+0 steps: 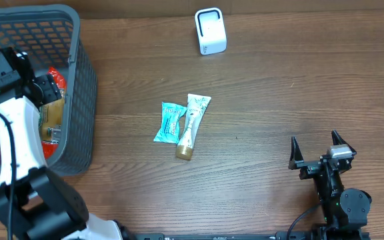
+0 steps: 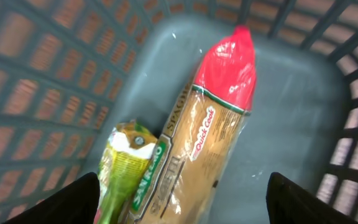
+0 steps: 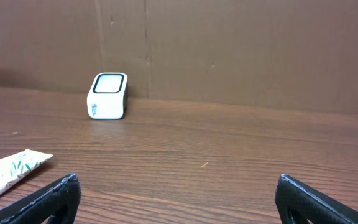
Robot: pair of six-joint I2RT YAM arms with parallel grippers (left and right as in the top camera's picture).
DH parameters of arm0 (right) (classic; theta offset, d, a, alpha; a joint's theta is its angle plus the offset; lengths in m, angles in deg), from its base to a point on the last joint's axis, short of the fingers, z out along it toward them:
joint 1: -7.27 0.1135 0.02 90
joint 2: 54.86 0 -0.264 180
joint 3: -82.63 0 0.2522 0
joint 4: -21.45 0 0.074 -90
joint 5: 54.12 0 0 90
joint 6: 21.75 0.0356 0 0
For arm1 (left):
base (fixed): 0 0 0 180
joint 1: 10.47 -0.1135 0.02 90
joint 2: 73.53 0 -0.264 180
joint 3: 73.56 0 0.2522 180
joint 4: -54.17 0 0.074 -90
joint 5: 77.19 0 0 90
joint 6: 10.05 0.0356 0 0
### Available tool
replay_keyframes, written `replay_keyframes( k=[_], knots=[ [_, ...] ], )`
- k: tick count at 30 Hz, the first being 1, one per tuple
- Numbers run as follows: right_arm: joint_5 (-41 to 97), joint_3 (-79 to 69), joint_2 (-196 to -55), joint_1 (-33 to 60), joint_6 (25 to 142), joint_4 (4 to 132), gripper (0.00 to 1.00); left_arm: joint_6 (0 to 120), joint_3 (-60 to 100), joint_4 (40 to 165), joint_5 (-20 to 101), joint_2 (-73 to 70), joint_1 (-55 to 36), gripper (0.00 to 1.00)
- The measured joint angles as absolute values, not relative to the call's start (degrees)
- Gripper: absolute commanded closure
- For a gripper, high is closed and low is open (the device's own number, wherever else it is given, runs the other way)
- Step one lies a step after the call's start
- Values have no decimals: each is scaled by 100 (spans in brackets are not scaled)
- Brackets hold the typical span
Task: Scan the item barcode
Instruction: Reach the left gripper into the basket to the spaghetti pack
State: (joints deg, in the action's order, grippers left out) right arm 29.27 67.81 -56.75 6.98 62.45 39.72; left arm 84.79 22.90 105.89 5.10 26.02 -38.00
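Table: dark brown wood grain. Brown cardboard wall stands behind it. Grey mesh basket sits at the left edge. Left gripper is down inside the basket, fingers spread wide and pinching nothing. It's over the spaghetti pack, which lies on the basket floor touching a green packet. White scanner is at the far edge. A tube and a teal packet lie side by side mid-table. Right gripper is near the front right, fingers spread, empty.

left arm: white shell, black cable | right gripper: black, pointed
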Motion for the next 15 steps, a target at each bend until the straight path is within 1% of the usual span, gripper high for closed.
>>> replay_keyframes(
  k=[10, 13, 15],
  knots=[
    [2924, 6781, -5675, 698, 6245, 3970, 0, 8879, 2274, 10252, 524, 3666, -3800, 23],
    [2924, 6781, -5675, 698, 6247, 3972, 0, 8918, 2263, 10256, 524, 3924, -3800, 24],
    [2924, 6781, -5675, 698, 6245, 3972, 0, 8923, 2263, 10252, 510, 4075, -3800, 27]
  ],
)
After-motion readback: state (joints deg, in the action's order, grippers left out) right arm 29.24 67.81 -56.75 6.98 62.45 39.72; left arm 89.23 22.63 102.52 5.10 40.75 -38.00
